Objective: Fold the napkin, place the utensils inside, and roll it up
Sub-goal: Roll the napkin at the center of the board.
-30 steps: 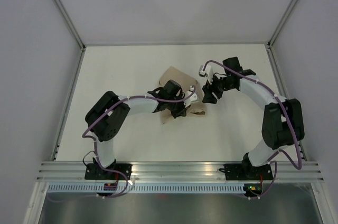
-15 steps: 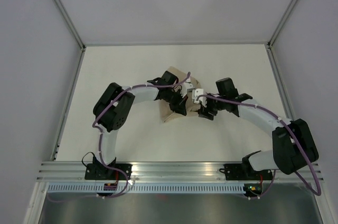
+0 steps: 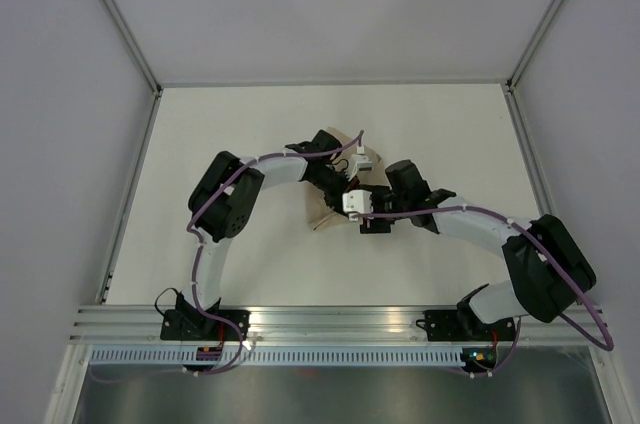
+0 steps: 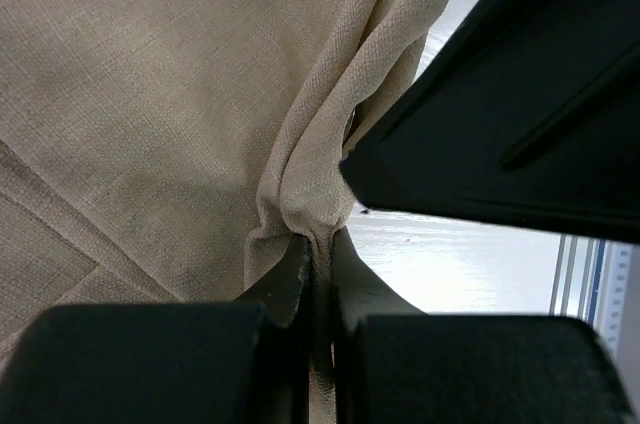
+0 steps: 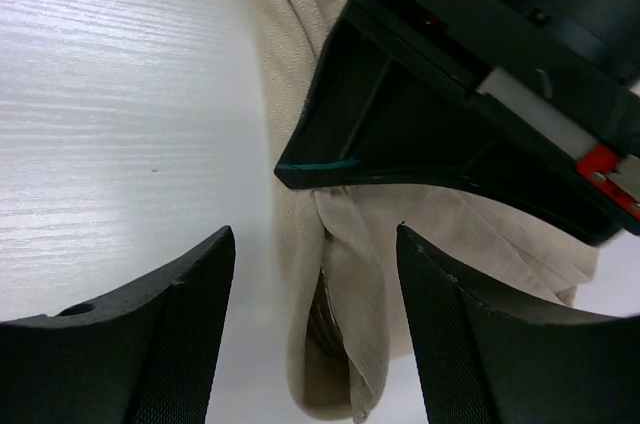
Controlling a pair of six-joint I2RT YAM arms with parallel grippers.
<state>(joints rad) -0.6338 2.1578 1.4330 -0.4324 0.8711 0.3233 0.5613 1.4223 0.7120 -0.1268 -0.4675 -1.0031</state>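
The right gripper (image 5: 312, 234), the nearer of the two black two-finger tools, hangs just above the large beige soft-fabric napkin (image 5: 360, 244). Its jaws are spread wide and grip nothing. A bunched fold of the cloth runs lengthwise through the gap below them. In the overhead view the right gripper (image 3: 362, 218) sits at the near right edge of the crumpled napkin (image 3: 322, 216), which lies mid-way across the white table (image 3: 250, 144).

Just beyond, the left gripper (image 4: 320, 244) has its jaws pinched nearly together on a gathered ridge of the napkin (image 4: 150, 94). The fabric is drawn up into tight pleats at the fingertips. The rest of the cloth spreads out behind it, to the far left.
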